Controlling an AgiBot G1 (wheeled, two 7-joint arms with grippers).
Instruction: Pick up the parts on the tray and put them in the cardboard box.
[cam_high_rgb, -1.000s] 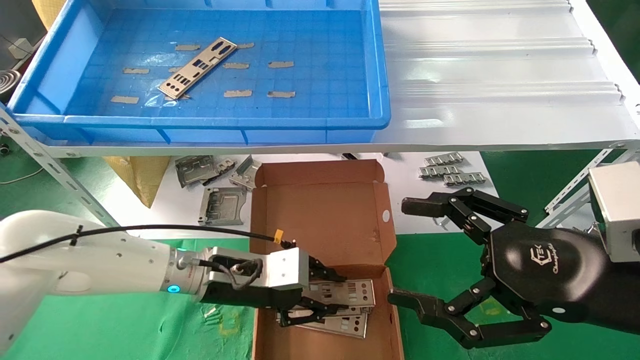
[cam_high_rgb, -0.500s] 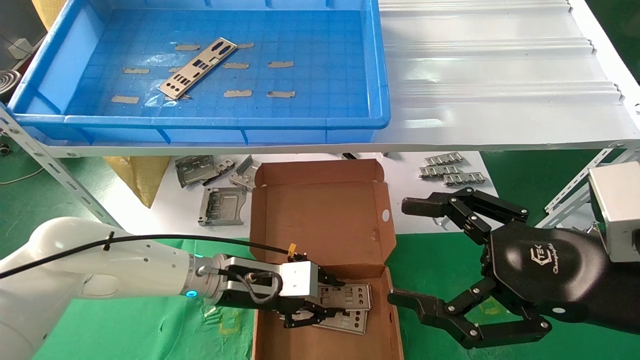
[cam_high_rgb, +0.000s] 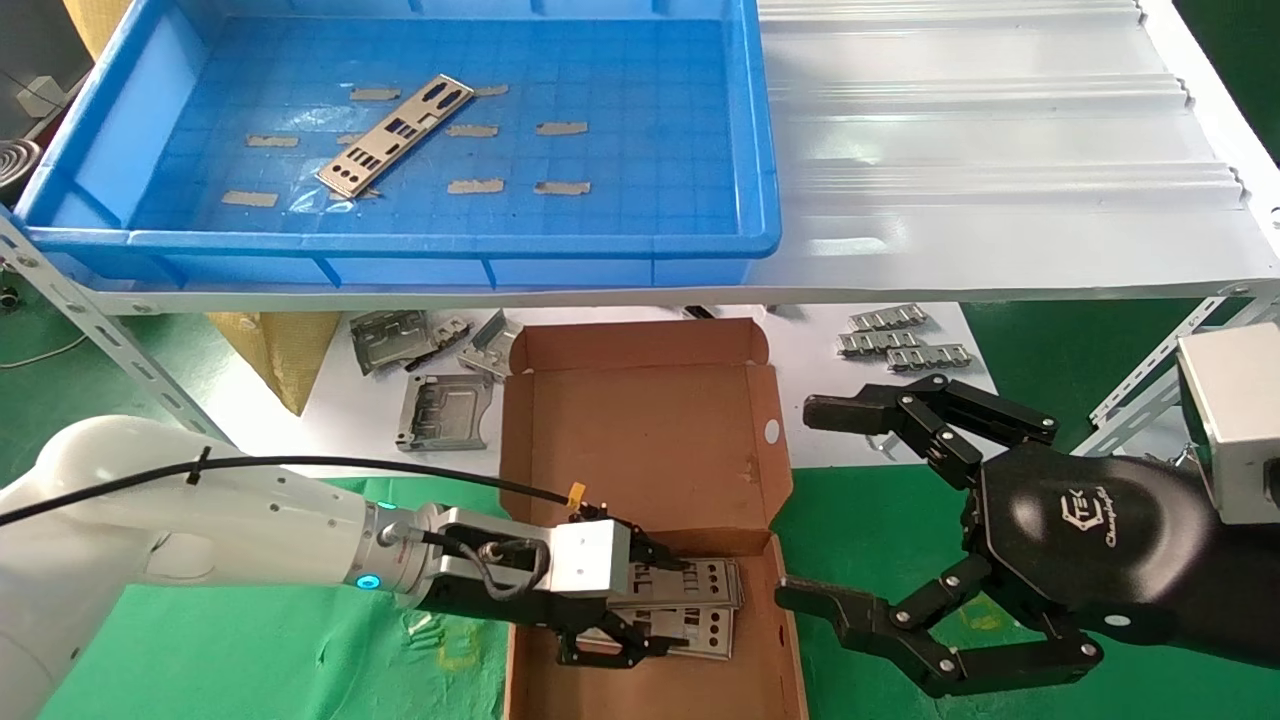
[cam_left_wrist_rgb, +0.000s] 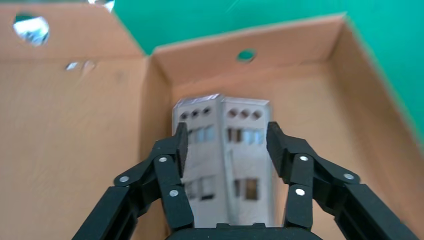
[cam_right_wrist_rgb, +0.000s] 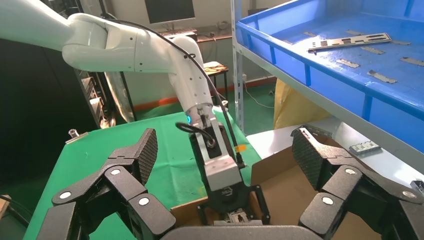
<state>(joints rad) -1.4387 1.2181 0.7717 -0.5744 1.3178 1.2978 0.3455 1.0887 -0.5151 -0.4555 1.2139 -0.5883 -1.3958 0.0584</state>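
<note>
One silver part (cam_high_rgb: 395, 135) lies slantwise on the floor of the blue tray (cam_high_rgb: 450, 243); the right wrist view also shows this part (cam_right_wrist_rgb: 350, 41). Three more parts (cam_high_rgb: 705, 585) lie stacked in the near end of the open cardboard box (cam_high_rgb: 640, 440). My left gripper (cam_high_rgb: 665, 605) is low inside the box, open, its fingers (cam_left_wrist_rgb: 177, 145) straddling the overlapping plates (cam_left_wrist_rgb: 225, 150) without clamping them. My right gripper (cam_high_rgb: 800, 503) hangs open just right of the box, holding nothing.
Grey folded frame pieces (cam_high_rgb: 445, 410) and short ridged strips (cam_high_rgb: 905, 345) lie on white paper behind the box. The tray sits on a white corrugated shelf (cam_high_rgb: 1000, 150) above. Green cloth (cam_high_rgb: 250, 650) covers the table.
My left gripper has sunk a little lower into the box, and the upper plate has settled flatter on the lower ones. The right arm has not moved.
</note>
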